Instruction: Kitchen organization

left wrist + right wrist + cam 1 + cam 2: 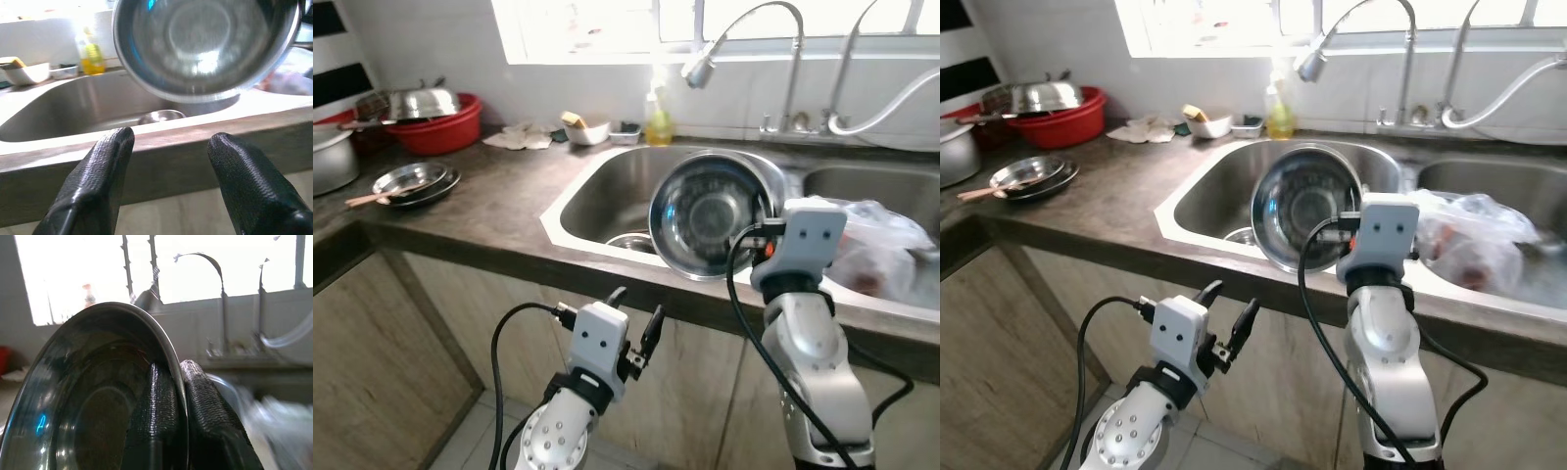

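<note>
A round steel bowl [710, 217] with a shiny, mirror-like inside stands on edge in the middle of the frame, held up above the front of the left sink basin [607, 196], its hollow facing the camera. The right gripper [182, 396] pinches its thin rim: one black textured finger lies inside the bowl and the other outside, closed tight on the metal. The right arm [808, 362] rises straight from the lower right of the frame, silver and jointed, with a black cable looping beside it.

The left gripper [634, 323] sits low in the lower centre, below the counter edge and in front of the wooden cabinet fronts, pointing up toward the sink. Its two rough black fingers [98, 171] are spread apart with nothing between them.

Another small steel bowl [631, 241] lies at the bottom of the basin. A clear crumpled plastic bag [876, 245] fills the right basin. The dark stone-look counter [499, 206] carries stacked steel plates [411, 182] at the left, a red plastic tub [445, 125] at the upper left, and a yellow soap bottle [658, 119] under the window. A curved metal faucet [744, 39] arches across the top.
</note>
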